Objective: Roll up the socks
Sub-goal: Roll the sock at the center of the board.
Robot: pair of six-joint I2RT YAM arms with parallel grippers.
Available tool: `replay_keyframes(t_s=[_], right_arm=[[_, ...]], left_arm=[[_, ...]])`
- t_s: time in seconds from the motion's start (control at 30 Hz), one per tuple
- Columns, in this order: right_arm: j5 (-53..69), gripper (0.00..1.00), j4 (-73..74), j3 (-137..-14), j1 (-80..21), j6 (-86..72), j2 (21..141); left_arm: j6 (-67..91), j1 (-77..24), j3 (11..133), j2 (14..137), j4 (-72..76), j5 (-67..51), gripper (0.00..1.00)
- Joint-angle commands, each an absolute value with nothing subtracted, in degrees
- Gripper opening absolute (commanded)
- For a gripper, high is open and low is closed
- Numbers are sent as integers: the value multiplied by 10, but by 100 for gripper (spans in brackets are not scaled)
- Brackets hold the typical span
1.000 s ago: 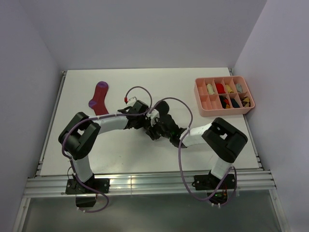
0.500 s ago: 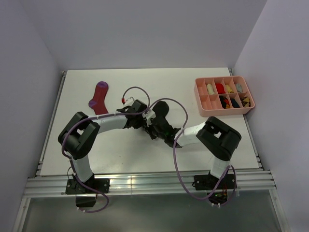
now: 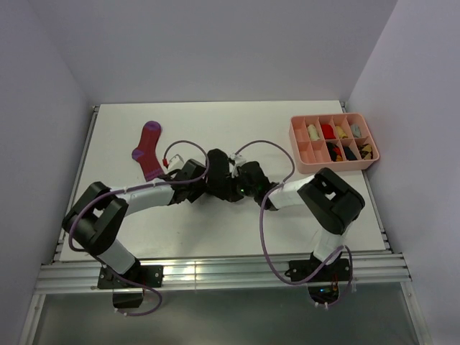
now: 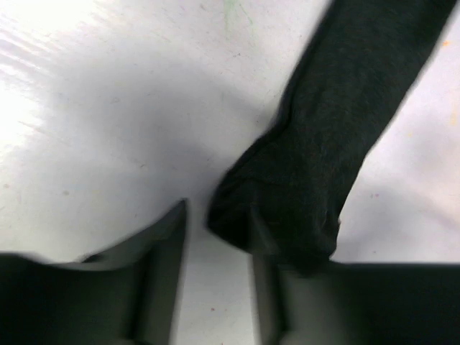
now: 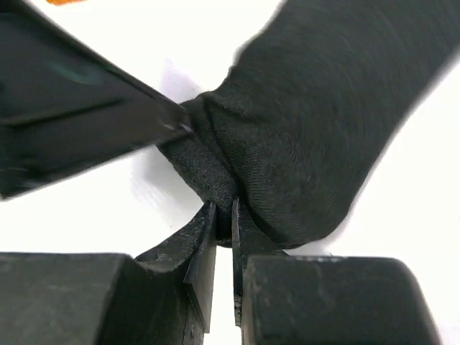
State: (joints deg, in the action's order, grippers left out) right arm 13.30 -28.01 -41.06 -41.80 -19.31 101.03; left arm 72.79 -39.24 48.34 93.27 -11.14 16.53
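Left arm [image 3: 144,194] swung leftward; left pincer [image 4: 215,226] spread, right pincer [image 5: 224,208] pinches black sock [image 5: 323,122] (far end cropped).

White table [image 3: 208,230] between plain pale lilac walls [image 3: 215,50]

No text, label, brand, number or sign can be read in any of the 3 views.
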Motion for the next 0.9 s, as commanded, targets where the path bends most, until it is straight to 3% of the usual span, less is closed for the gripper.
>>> replay_keyframes(t_s=[0.0, 0.1, 0.33, 0.63, 0.87], right_arm=[[225, 0, -324, -378, -372, -308, 1019], [271, 0, -346, -381, -351, -349, 1045], [366, 0, -365, -397, -310, -446, 1098], [412, 0, -381, -403, -291, -491, 1121], [417, 0, -392, -402, -286, -501, 1126]], left_arm=[[774, -393, 454, 882, -70, 192, 50], [783, -393, 421, 859, -27, 180, 60], [781, -401, 391, 856, 25, 169, 62], [775, -404, 390, 895, 78, 170, 61], [773, -405, 403, 931, 71, 153, 50]])
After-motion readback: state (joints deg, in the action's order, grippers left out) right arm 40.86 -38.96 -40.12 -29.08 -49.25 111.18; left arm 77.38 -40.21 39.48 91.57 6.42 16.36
